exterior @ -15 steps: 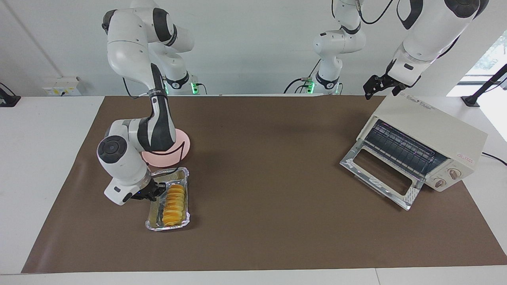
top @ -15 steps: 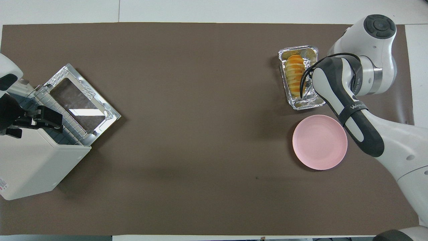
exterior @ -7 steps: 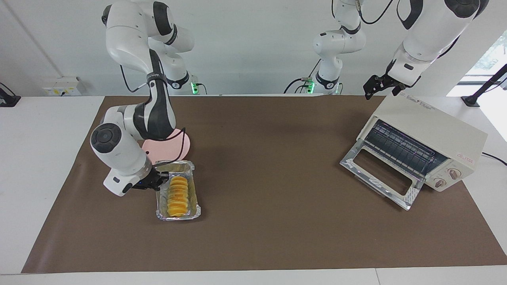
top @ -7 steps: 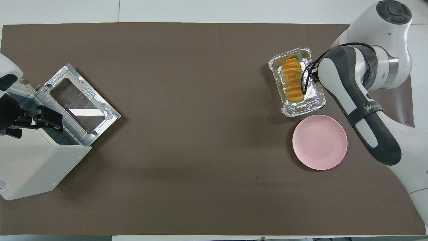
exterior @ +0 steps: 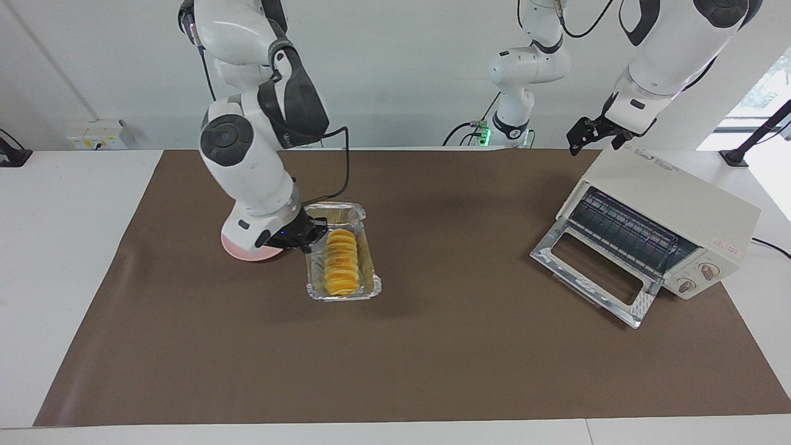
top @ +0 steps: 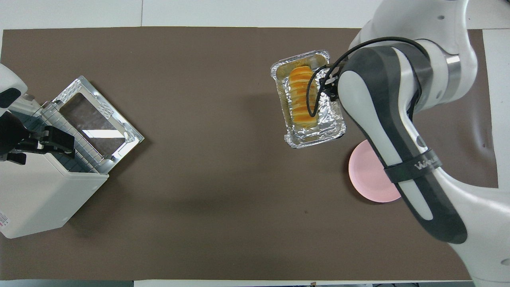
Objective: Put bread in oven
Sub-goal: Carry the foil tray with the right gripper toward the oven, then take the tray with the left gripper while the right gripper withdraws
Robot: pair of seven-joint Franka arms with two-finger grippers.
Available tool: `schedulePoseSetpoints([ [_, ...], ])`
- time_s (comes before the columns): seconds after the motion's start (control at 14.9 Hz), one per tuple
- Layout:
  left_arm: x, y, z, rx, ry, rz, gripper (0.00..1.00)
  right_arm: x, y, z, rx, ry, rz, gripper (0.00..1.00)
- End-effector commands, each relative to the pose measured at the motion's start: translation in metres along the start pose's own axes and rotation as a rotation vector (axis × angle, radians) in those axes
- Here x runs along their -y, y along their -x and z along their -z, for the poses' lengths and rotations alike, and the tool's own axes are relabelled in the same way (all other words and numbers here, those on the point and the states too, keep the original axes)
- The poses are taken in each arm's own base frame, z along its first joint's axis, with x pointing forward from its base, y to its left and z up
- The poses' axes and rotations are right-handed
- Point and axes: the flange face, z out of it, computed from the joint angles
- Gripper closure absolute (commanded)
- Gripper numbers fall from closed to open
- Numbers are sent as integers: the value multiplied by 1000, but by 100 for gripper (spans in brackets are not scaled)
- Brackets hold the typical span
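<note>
The bread (exterior: 341, 262), a ridged golden-yellow loaf, lies in a crinkled silver foil tray (exterior: 343, 295). My right gripper (exterior: 309, 233) is shut on the tray's long rim and holds it up over the brown mat, beside the pink plate. In the overhead view the bread (top: 302, 95) and the tray (top: 314, 139) show next to the right gripper (top: 328, 85). The cream-white oven (exterior: 673, 204) stands at the left arm's end of the table with its glass door (exterior: 593, 272) dropped open and the rack showing. My left gripper (exterior: 584, 139) waits over the oven's top.
A round pink plate (exterior: 238, 250) lies on the mat at the right arm's end, partly covered by the right arm; it also shows in the overhead view (top: 368, 175). A brown mat (exterior: 432, 358) covers the table.
My right gripper has lifted the foil tray with the bread and carried it toward the middle of the table and the oven's end. The left arm has not moved.
</note>
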Motion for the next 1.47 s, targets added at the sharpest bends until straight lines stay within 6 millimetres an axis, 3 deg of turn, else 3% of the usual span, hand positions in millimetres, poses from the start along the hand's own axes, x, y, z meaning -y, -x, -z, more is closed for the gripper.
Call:
schedulePoseSetpoints([
  [0.0,3,5,2,-13,14,4,0,59,5,-13,-3,-29,-45,100],
  [0.2,3,5,2,-13,14,4,0,112,15,-44,-11,-32,-85,100],
  [0.33,3,5,2,-13,14,4,0,135,19,-81,-32,-36,-111,100],
  [0.54,3,5,2,-13,14,4,0,134,18,-124,-64,-71,-134,100],
  [0.74,3,5,2,-13,14,4,0,150,29,-161,-81,-76,-119,100],
  [0.94,3,5,2,-16,14,1,0,149,31,-165,-85,-77,-123,100],
  [1.07,-8,3,7,-53,16,-21,0,148,32,-167,-83,-76,-125,100],
  [1.14,-12,-1,11,-100,23,-29,0,149,33,-167,-82,-76,-140,1],
  [1.27,-22,-2,7,-111,25,-49,0,151,32,-164,-81,-82,-214,0],
  [1.4,-56,6,8,-121,20,-104,0,152,33,-160,-72,-78,-220,0],
])
